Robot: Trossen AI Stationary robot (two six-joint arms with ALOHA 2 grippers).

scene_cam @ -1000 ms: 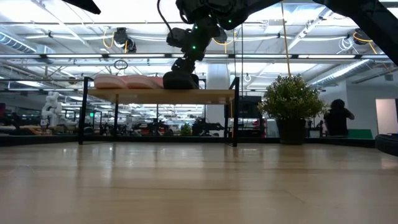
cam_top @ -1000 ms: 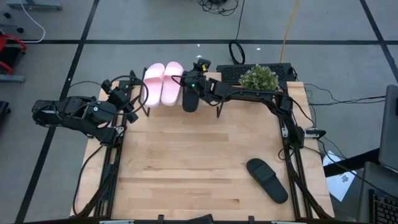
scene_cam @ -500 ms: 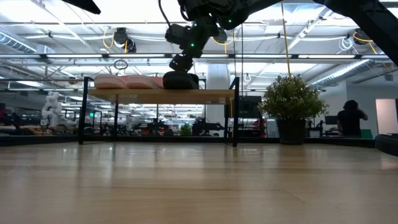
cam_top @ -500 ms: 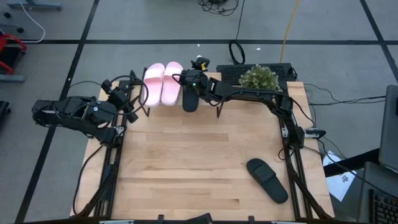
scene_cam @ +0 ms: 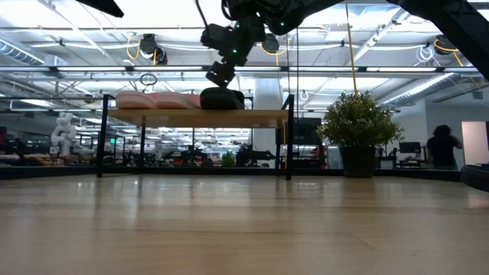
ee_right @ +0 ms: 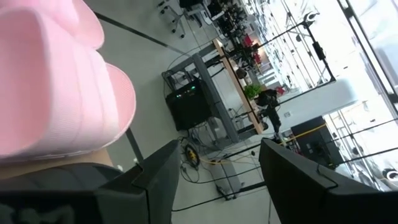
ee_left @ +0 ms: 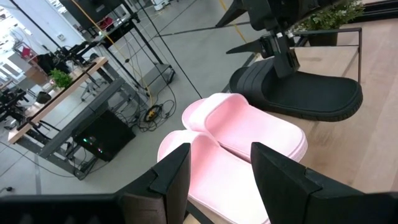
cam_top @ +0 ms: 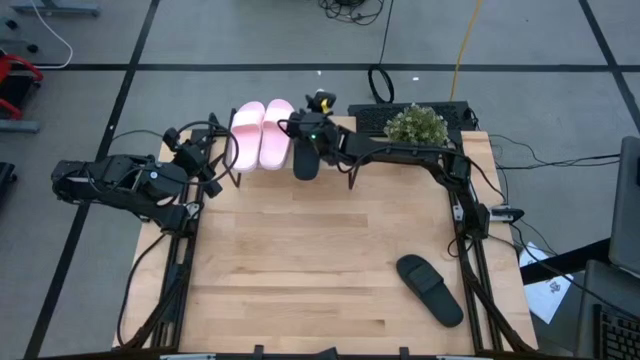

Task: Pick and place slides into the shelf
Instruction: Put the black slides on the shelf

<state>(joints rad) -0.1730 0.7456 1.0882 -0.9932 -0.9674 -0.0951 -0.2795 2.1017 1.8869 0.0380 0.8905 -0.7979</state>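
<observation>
The shelf (scene_cam: pixel 199 117) stands at the table's far edge. Two pink slides (cam_top: pixel 262 133) lie side by side on its top board, and one black slide (cam_top: pixel 306 158) rests on its sole beside them (scene_cam: pixel 221 98). The second black slide (cam_top: pixel 430 289) lies on the table near the right front. My right gripper (scene_cam: pixel 220 74) hangs open just above the shelved black slide, clear of it. My left gripper (ee_left: pixel 221 152) is open and waits off the shelf's left end (cam_top: pixel 207 150), looking at the pink slides (ee_left: pixel 242 134) and the black slide (ee_left: pixel 298 87).
A potted plant (cam_top: pixel 415 125) stands at the far right corner, right of the shelf (scene_cam: pixel 359 122). The shelf top has bare board to the right of the black slide. A wide stretch of bare tabletop (cam_top: pixel 320 260) lies between the shelf and the near edge.
My right gripper has risen straight up from the black slide on the shelf and now hangs clear above it. The slide has stayed where it lay on the top board.
</observation>
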